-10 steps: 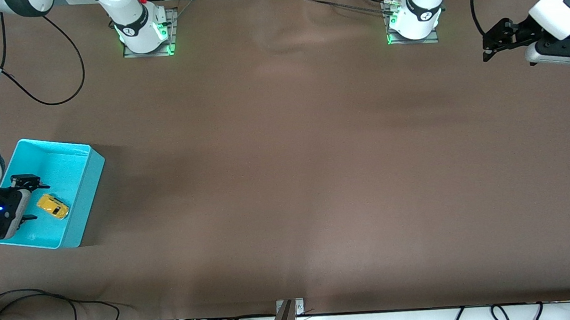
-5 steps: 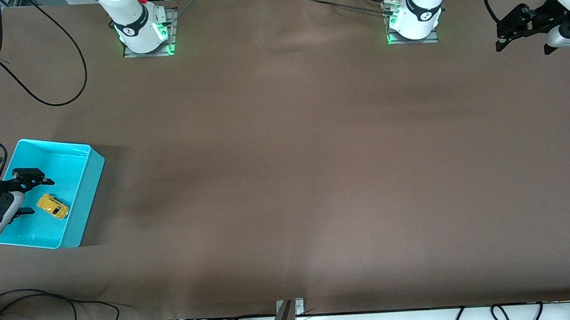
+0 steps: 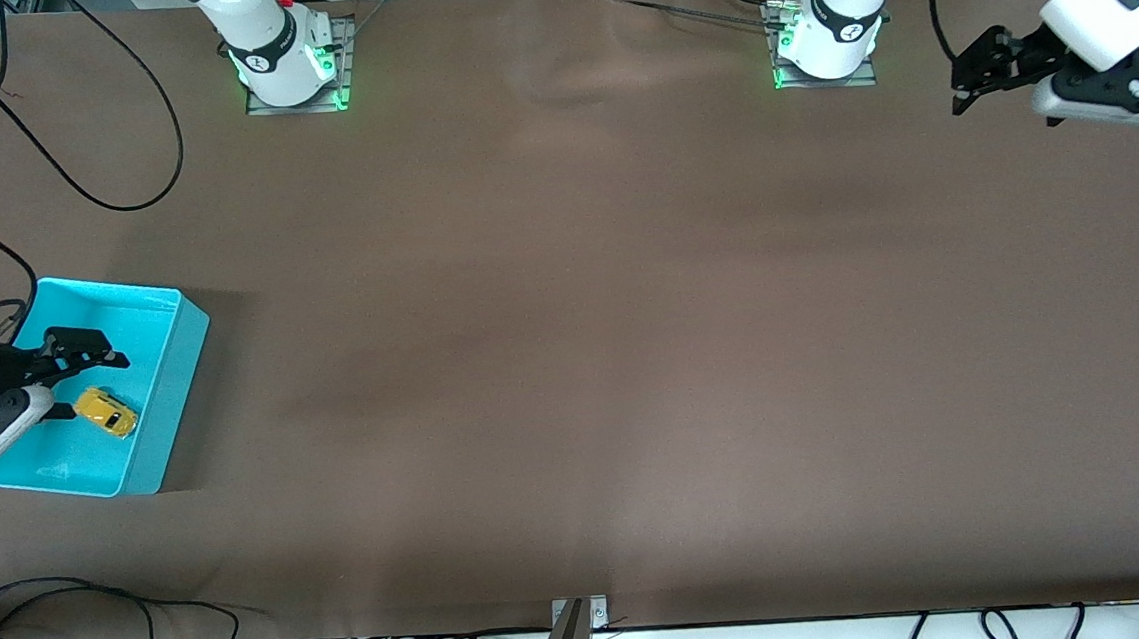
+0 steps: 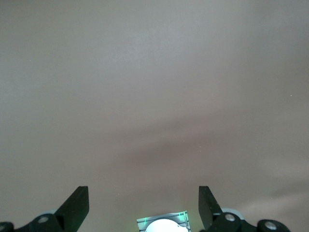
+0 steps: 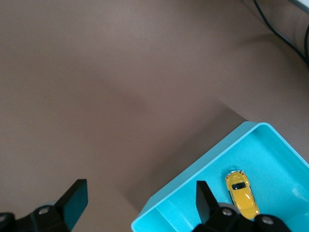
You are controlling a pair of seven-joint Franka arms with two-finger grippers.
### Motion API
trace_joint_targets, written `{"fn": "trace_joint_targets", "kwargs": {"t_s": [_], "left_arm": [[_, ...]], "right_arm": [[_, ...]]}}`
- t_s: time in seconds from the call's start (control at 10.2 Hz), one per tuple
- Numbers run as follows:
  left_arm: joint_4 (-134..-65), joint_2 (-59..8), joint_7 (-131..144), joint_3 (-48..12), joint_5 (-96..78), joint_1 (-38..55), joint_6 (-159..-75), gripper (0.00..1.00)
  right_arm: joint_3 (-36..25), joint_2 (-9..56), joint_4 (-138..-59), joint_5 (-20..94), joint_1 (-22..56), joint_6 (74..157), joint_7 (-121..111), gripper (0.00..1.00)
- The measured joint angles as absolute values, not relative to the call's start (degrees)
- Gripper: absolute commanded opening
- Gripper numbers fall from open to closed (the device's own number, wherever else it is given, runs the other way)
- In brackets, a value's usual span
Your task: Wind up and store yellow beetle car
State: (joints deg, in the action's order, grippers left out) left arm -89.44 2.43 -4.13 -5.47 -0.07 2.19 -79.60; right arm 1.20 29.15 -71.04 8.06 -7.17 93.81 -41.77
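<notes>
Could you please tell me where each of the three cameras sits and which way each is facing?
Front view: high, across the table from both bases; shows both arms, turquoise bin, yellow beetle car.
Left wrist view: on the left arm, facing bare table; open left gripper shows.
Right wrist view: on the right arm, over the bin; open right gripper shows.
Front and right wrist views share car and bin.

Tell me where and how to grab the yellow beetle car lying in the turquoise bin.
Grip the yellow beetle car across its two long sides, coming straight down from above. It sits on its wheels on the floor of the turquoise bin, whose walls block a sideways approach, and its roof is rounded. Turn the fingers to match its diagonal lie. The open right end effector over the bin is best placed, probably.
</notes>
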Motion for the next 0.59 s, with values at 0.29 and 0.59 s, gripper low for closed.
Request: {"fn": "trace_joint_targets", "kwargs": {"t_s": [0.29,0.59], "left_arm": [[-89.3,1.7,-4.1,-5.2,-0.1,1.7,-79.5,1.00],[-88.7,1.8,-2.2,-5.2,-0.1,1.6,-78.1,1.00]], "right_arm": [[1.2,23.4,-73.8,8.0,-5.0,93.0,-28.4,1.00],[1.4,15.2,-83.2,4.9,-2.5,94.7,-14.7,1.00]]}}
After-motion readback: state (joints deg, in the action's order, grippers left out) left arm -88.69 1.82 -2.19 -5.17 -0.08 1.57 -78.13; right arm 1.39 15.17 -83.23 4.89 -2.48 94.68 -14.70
